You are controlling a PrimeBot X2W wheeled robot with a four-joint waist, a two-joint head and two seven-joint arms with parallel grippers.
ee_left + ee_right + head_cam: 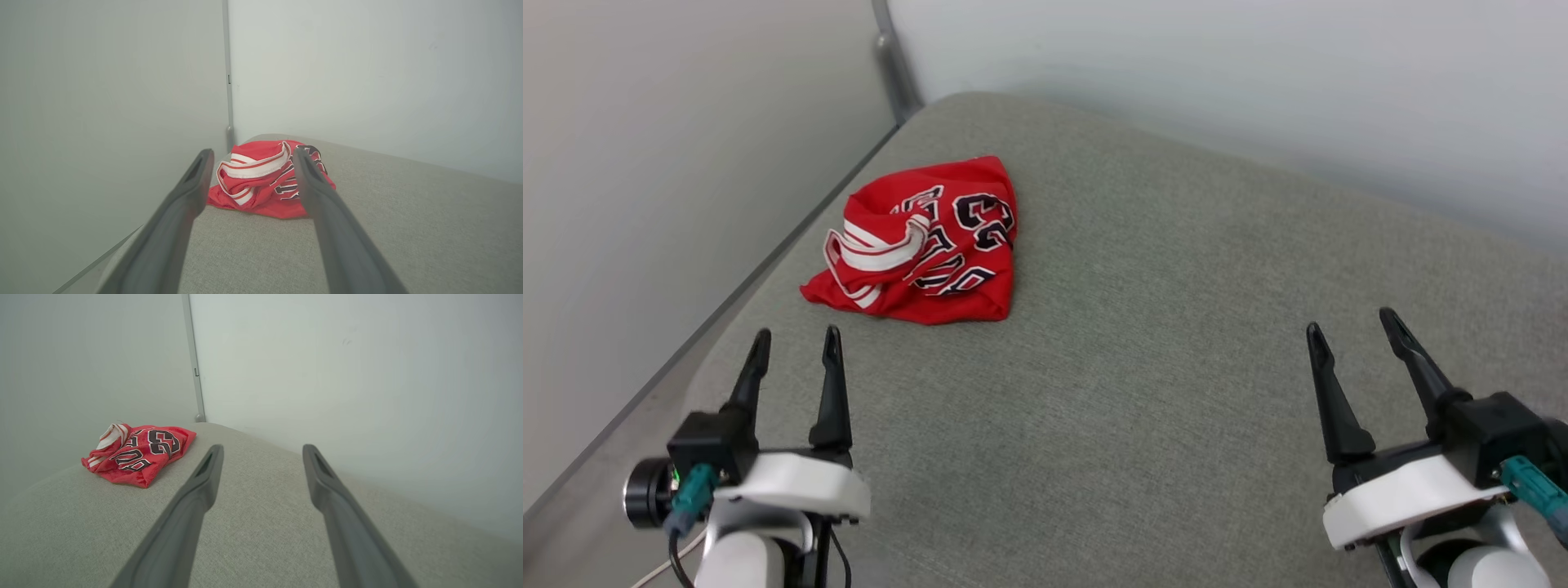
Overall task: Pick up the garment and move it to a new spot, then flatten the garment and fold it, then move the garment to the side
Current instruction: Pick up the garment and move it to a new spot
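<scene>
One garment (923, 245), crumpled in a heap at 11 o'clock on the grey fabric cushion (1135, 367), close to its left edge. In the head view the heap's long axis runs roughly 8 to 2 o'clock.

Two grippers, both spread wide and empty.
- Left gripper (796, 333): garment near, at about 1 o'clock. This is the nearer arm.
- Right gripper (1349, 321): garment well apart, at about 10 o'clock.

Judgement: pickup not yet begun.

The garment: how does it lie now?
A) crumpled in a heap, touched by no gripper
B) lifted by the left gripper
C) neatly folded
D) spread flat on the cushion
A: the garment lies bunched, and the open left gripper and right gripper are both short of it.
</scene>
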